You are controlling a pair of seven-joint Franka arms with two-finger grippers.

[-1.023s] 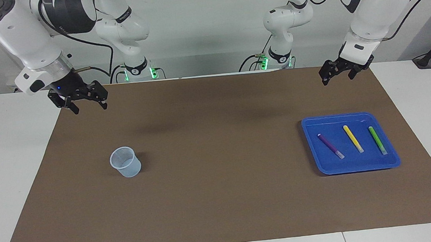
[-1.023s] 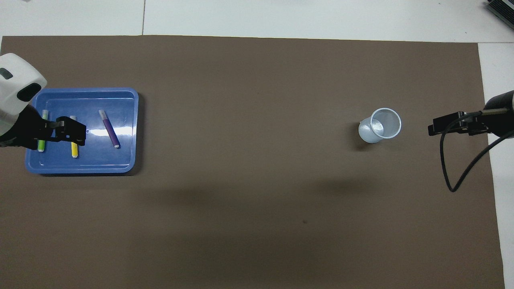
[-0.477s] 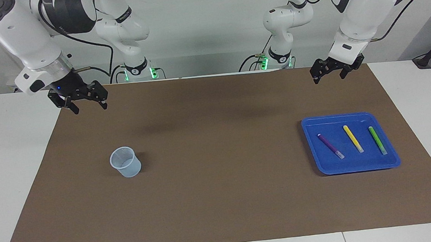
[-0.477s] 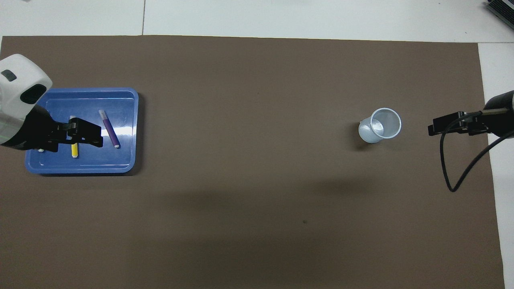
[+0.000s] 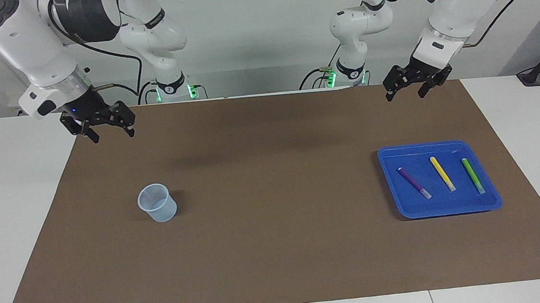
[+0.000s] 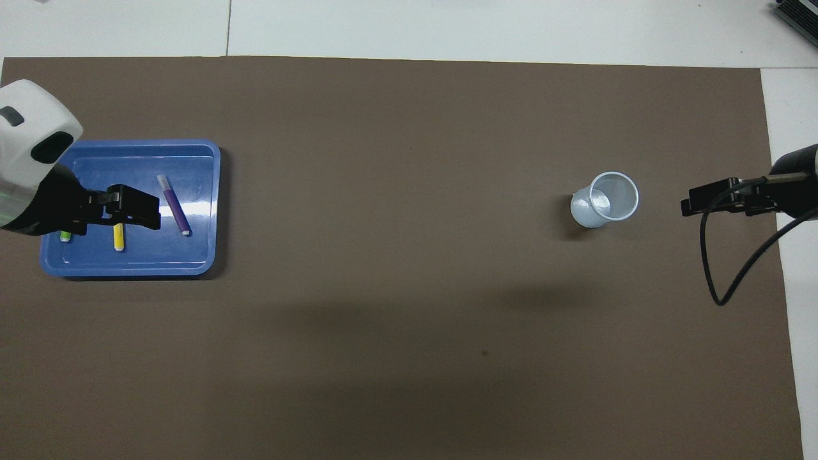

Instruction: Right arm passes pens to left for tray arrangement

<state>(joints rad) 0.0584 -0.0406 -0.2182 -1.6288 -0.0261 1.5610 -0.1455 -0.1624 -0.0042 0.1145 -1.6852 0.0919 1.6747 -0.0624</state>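
The blue tray (image 5: 448,210) (image 6: 128,268) lies at the left arm's end of the table. In it lie three pens side by side: purple (image 5: 413,182) (image 6: 174,205), yellow (image 5: 442,173) (image 6: 119,237) and green (image 5: 472,174) (image 6: 65,236). My left gripper (image 5: 405,93) (image 6: 142,209) hangs open and empty, well above the tray and touching none of the pens. In the overhead view it covers most of the yellow and green pens. The right gripper (image 5: 112,134) (image 6: 689,206) waits open and empty above the mat's edge at the right arm's end.
A small translucent cup (image 5: 157,202) (image 6: 607,199) stands upright on the brown mat (image 5: 278,257) toward the right arm's end. The mat covers most of the white table. A black cable loops down from the right arm.
The left gripper has risen a little and shifted toward the table's middle, still open and empty. The right arm, pens, tray and cup have not moved.
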